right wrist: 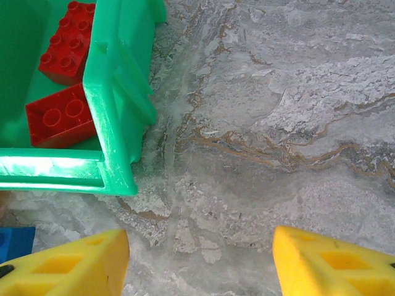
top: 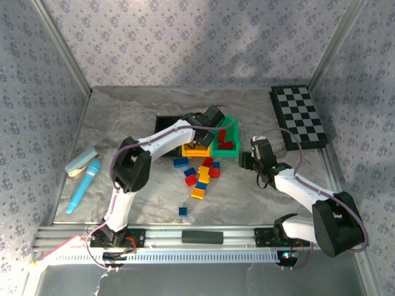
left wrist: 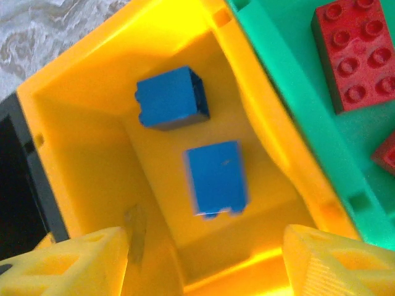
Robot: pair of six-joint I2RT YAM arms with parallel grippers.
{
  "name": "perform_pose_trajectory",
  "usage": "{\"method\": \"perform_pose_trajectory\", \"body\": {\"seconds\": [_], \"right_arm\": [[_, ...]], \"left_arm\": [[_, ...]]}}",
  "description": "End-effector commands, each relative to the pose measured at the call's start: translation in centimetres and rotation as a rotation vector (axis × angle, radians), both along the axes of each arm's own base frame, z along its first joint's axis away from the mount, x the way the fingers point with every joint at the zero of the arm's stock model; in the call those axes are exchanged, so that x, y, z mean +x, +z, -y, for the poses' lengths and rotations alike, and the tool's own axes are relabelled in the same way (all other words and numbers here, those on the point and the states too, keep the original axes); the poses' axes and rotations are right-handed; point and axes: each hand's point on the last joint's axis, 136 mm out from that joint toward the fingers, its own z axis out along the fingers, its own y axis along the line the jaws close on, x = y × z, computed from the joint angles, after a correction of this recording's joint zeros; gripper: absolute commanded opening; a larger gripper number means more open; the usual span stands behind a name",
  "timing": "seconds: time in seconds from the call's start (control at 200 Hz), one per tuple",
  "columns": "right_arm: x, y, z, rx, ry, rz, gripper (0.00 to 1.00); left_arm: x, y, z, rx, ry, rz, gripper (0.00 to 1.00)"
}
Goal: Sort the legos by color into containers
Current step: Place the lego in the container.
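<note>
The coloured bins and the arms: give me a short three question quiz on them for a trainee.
1. True or false: the yellow plastic bin holds two blue studded plastic bricks.
2. Which bin holds the red studded bricks: A black, B green, C yellow?
3. What does the right gripper hold?
Key: 1 true. 2 B, the green plastic bin. 3 Nothing; it is open over the marble-patterned tabletop.

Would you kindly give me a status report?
Left gripper open above the yellow bin, two blue bricks inside. Right gripper open, empty, beside the green bin holding red bricks. Loose bricks lie before the bins; nothing blocking.
</note>
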Motion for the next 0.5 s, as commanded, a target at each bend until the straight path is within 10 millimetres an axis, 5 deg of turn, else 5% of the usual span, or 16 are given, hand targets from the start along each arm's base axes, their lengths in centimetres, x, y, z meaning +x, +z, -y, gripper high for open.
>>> {"method": "perform_pose_trajectory", "body": {"seconds": [0.0,0.19,0.495], "right_arm": [[0.3,1.0,-0.3,0.021,-0.004,0.027,0.65],[0.2,0.9,-0.5,0.023,0.001,0.023,0.65],[0.7,0.2,-1.2,0.018,0.018,-0.003,0.65]], "left_arm": [[-2.5,3.5,-0.6,-0.095,0.0,-0.002,0.68],[-9.0,3.5,-3.0,-0.088,-0.014,-0.022,0.68],[-18.3,0.5,-6.4,-0.144,-0.03,-0.284,0.67]]}}
